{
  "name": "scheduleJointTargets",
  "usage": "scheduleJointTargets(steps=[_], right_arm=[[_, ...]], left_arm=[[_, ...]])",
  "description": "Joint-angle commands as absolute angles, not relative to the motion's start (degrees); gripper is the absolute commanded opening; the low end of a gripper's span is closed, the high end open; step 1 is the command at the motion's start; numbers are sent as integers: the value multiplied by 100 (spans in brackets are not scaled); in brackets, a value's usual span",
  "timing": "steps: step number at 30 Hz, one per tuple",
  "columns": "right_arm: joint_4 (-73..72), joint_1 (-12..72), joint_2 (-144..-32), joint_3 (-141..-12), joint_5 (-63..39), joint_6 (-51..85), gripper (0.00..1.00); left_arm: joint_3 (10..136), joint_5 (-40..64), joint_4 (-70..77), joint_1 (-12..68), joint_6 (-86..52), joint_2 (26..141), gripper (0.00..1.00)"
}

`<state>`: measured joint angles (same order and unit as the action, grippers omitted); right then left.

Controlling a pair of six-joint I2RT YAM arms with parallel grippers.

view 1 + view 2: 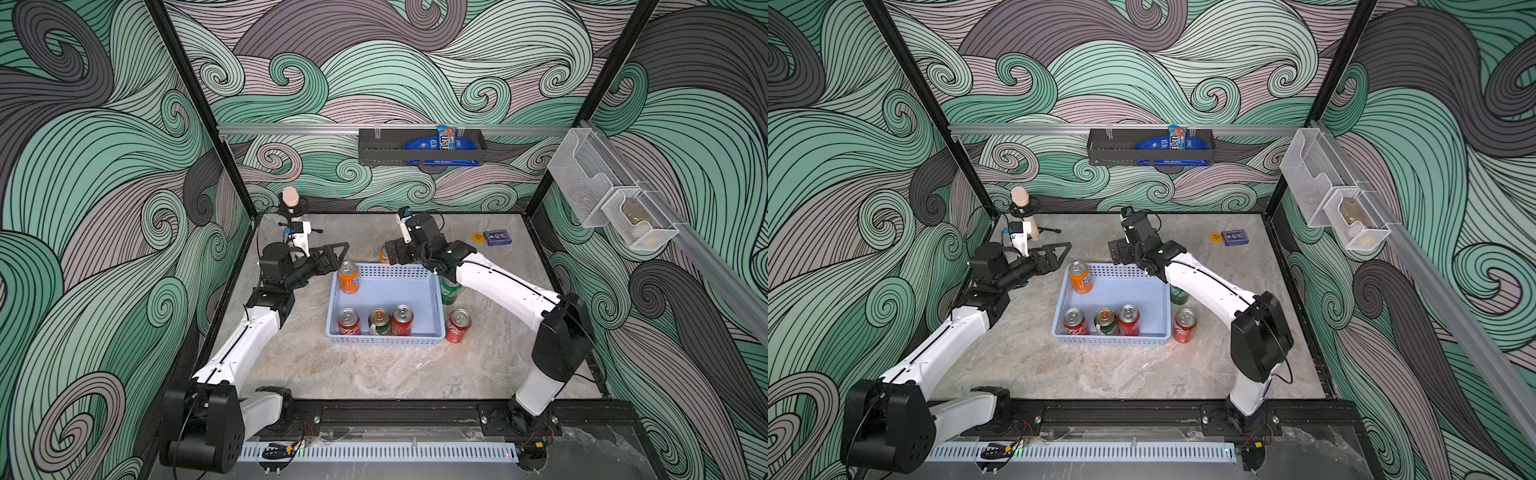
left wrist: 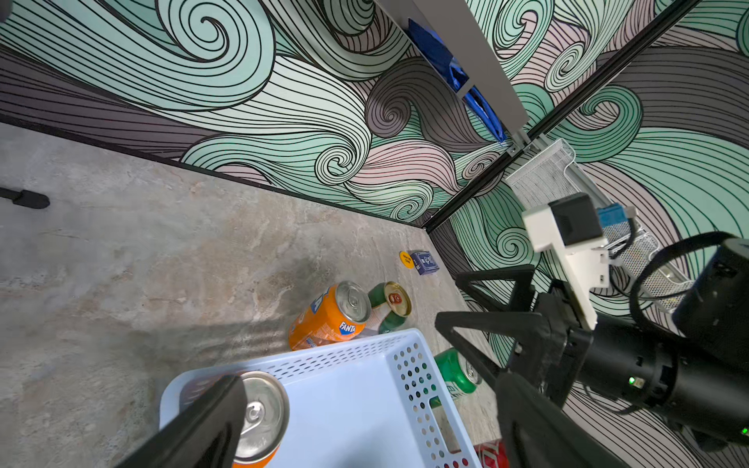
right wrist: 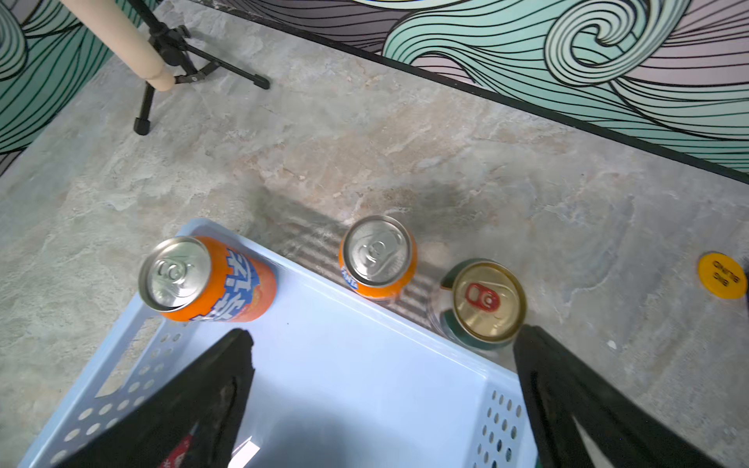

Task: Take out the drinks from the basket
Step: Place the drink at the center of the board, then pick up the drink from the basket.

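Standing upright along the near wall of the shallow light-blue perforated plastic basket (image 1: 386, 339), which sits on the grey marbled tabletop (image 1: 332, 374), are three small aluminium cans. A red silver-topped can (image 1: 348, 322) is at the left, a green-and-cream gold-topped can (image 1: 379, 322) is in the middle, and a second red can (image 1: 402, 320) is close beside it. Just outside the basket's right wall stands a third red can (image 1: 458, 326). Farther along that wall is a green can (image 1: 450, 291), partly under the right arm. An orange can (image 1: 348, 277) stands upright in the basket's far left corner. The left gripper (image 1: 338, 257) hovers by that corner, its jaws spread and empty. The right gripper (image 3: 383, 336) hangs over the basket's far wall, jaws wide apart, holding nothing. On the table just past that wall stand a second orange can (image 3: 377, 257) and, beside it, a second gold-topped green-and-cream can (image 3: 484, 302).
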<state>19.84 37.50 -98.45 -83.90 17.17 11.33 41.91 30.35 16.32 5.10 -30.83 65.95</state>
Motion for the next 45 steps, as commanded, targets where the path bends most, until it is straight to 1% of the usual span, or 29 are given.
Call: scheduleJointTargets(steps=[1, 9, 11, 15, 20, 24, 30, 37, 45], right_arm=[[2035, 3598, -9483, -8063, 2088, 1333, 100], [1752, 3569, -8678, -7203, 888, 1423, 100], [1602, 3601, -8457, -6935, 579, 1443, 98], [1433, 3758, -8059, -6501, 476, 1455, 94], [1002, 4084, -7500, -5853, 302, 1530, 95], [985, 4306, -7357, -5669, 212, 1603, 95], [778, 4553, -7779, -5580, 376, 1981, 94], [720, 4901, -8710, -6182, 408, 2000, 92], [726, 5078, -9451, -6838, 378, 2012, 92]], left_arm=[[4157, 2708, 1643, 476, -2850, 6351, 99], [4180, 2566, 1500, 485, -2778, 6378, 99], [4197, 2560, 1425, 498, -2726, 6418, 99], [4187, 2461, 1414, 500, -2711, 6458, 99], [4112, 2376, 1350, 535, -2685, 6521, 99], [4126, 2445, 1312, 545, -2537, 6586, 99], [4386, 2202, 651, 542, -2391, 6701, 99], [4197, 1864, 857, 538, -2491, 6478, 99], [4237, 1796, 800, 517, -2495, 6464, 99]])
